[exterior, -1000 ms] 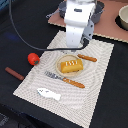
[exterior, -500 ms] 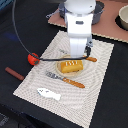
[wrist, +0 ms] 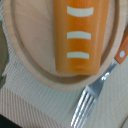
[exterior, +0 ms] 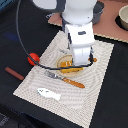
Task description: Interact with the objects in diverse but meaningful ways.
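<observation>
1. Orange-yellow is what fills the wrist view: the yellow-orange bread loaf with three white slashes (wrist: 80, 36) lies directly under the white gripper (exterior: 80, 59). No fingertip shows in either view, so I cannot tell if the fingers are spread or closed.
2. The loaf lies on a round pale wooden plate (wrist: 27, 50), on the striped beige cloth mat (exterior: 100, 95), and the arm hides most of it in the exterior view.
3. I judge the arm is low above the loaf for a grasp. The loaf looks smooth and rounded, so fingers closing off its centre could push it aside or tip the plate.
4. A metal fork with an orange handle (exterior: 65, 79) lies just near of the plate, its tines (wrist: 85, 107) beside the rim. A finger coming down outside the rim could strike it.
5. A red tomato (exterior: 33, 58) sits at the mat's left edge, a brown sausage (exterior: 14, 74) further left on the dark table (exterior: 20, 30), and a flat white fish (exterior: 49, 93) near the mat's near edge. All are well apart from the gripper.
</observation>
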